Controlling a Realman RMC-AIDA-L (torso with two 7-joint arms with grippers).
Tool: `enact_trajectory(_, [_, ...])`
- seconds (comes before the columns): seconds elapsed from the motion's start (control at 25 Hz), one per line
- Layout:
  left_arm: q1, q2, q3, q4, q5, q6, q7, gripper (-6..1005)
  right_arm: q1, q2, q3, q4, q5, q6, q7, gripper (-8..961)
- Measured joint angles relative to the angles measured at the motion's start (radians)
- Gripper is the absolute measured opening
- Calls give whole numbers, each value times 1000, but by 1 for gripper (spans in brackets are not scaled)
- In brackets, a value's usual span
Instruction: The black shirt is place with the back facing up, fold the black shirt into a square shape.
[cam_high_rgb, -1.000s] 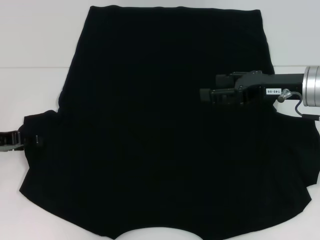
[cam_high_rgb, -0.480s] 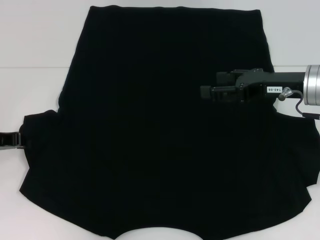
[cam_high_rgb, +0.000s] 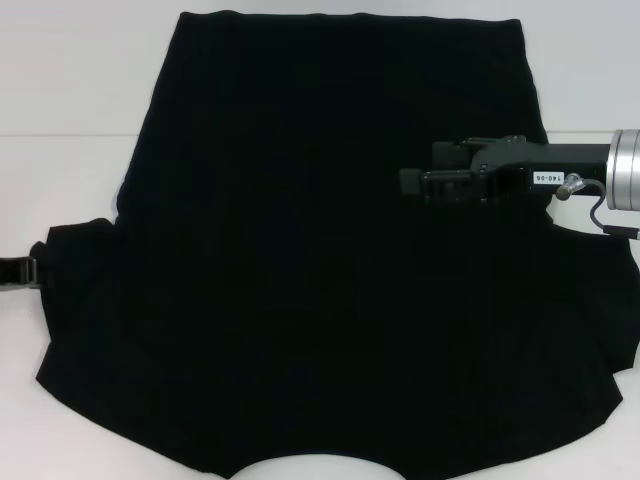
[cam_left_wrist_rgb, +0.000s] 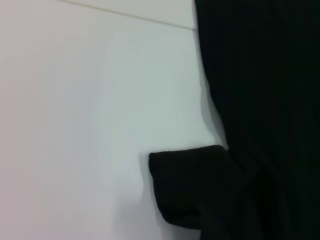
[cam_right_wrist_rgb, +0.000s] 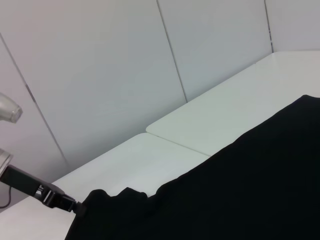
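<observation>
The black shirt (cam_high_rgb: 320, 260) lies spread flat over the white table (cam_high_rgb: 70, 90), its curved neckline at the near edge. At the far left my left gripper (cam_high_rgb: 30, 272) meets the tip of the shirt's left sleeve (cam_high_rgb: 70, 260) and looks shut on it; the right wrist view shows the left gripper (cam_right_wrist_rgb: 67, 202) touching that sleeve (cam_right_wrist_rgb: 100, 200). The left wrist view shows the sleeve end (cam_left_wrist_rgb: 195, 190) and part of the shirt's body on the table. My right gripper (cam_high_rgb: 415, 170) hovers over the shirt's right half, pointing left, open and holding nothing.
A seam (cam_high_rgb: 60, 135) runs across the white table behind the shirt's left side. Bare tabletop shows to the left of the shirt and at the back right corner (cam_high_rgb: 590, 60). Grey wall panels (cam_right_wrist_rgb: 100, 75) stand beyond the table.
My left gripper has drawn back to the left, and the sleeve's edge has shifted slightly left with it. The right gripper has barely moved.
</observation>
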Motion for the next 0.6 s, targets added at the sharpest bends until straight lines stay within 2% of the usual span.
enact_trajectory(0.6, [-7,9,-14,11,11,-150,-2,7,0,11,1,0,9,1,-2,883])
